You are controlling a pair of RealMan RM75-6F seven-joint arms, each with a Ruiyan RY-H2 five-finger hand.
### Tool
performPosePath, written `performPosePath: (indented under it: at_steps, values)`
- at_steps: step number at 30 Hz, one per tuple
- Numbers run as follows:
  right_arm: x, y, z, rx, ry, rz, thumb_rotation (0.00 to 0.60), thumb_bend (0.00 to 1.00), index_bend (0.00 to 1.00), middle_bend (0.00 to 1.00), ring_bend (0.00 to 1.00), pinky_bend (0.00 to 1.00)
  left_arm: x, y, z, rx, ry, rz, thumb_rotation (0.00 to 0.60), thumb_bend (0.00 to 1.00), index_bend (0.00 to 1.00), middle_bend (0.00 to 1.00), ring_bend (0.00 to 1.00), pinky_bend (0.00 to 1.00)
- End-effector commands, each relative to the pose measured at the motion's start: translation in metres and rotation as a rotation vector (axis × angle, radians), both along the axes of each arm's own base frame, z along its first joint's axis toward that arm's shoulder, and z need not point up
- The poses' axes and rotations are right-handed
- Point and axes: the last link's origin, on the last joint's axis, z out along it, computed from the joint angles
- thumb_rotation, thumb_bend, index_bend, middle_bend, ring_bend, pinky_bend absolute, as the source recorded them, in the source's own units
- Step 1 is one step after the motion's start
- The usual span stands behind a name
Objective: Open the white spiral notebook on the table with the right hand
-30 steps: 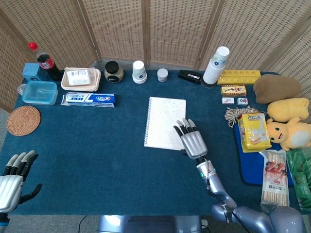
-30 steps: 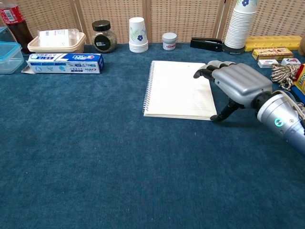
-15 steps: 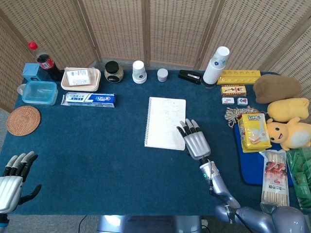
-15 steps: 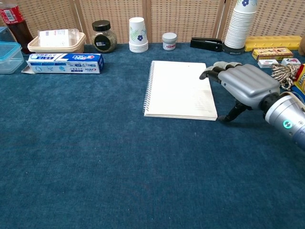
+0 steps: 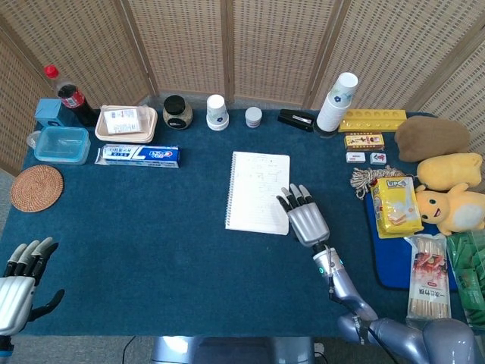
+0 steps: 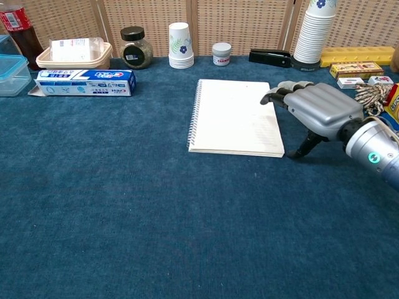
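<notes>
White spiral notebook (image 6: 235,117) lies closed just left of the empty, spread-fingered right robot hand (image 6: 318,111).

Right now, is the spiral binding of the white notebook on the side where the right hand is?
No, the notebook's spiral runs along its left edge, opposite the right hand.

Left hand (image 5: 15,292) partly out of frame

The white spiral notebook (image 5: 258,192) lies flat mid-surface. Behind it stand a stack of white paper cups (image 5: 217,112) and a small white jar (image 5: 254,116); to its left lies a blue toothpaste box (image 5: 139,155). At its right edge hovers the right hand (image 5: 306,219), fingers (image 6: 278,93) over the page. The left hand (image 5: 17,291) sits far left, near the surface's front edge.
</notes>
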Motion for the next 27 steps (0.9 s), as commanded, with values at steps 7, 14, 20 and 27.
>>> performPosePath:
  at_steps: [7, 14, 20, 27]
  values:
    - [0.019, -0.008, -0.006, -0.007, -0.013, 0.029, 0.600, 0.16, 0.14, 0.14, 0.03, 0.12, -0.005, -0.001, 0.000, 0.004, -0.009, 0.014, 0.600, 0.27, 0.11, 0.07, 0.01, 0.00]
    - [0.037, -0.012, -0.008, -0.034, -0.060, 0.037, 0.600, 0.16, 0.14, 0.14, 0.04, 0.12, -0.008, -0.001, -0.002, 0.003, -0.022, 0.017, 0.600, 0.27, 0.11, 0.07, 0.01, 0.00]
    - [0.047, -0.019, -0.013, -0.059, -0.113, 0.010, 0.600, 0.16, 0.14, 0.14, 0.04, 0.12, -0.011, -0.003, -0.001, 0.011, -0.034, 0.021, 0.600, 0.27, 0.11, 0.07, 0.01, 0.00]
    - [0.068, -0.035, -0.010, -0.113, -0.183, 0.011, 0.600, 0.16, 0.14, 0.14, 0.05, 0.12, -0.014, -0.006, 0.001, 0.020, -0.043, 0.026, 0.600, 0.27, 0.11, 0.07, 0.01, 0.00]
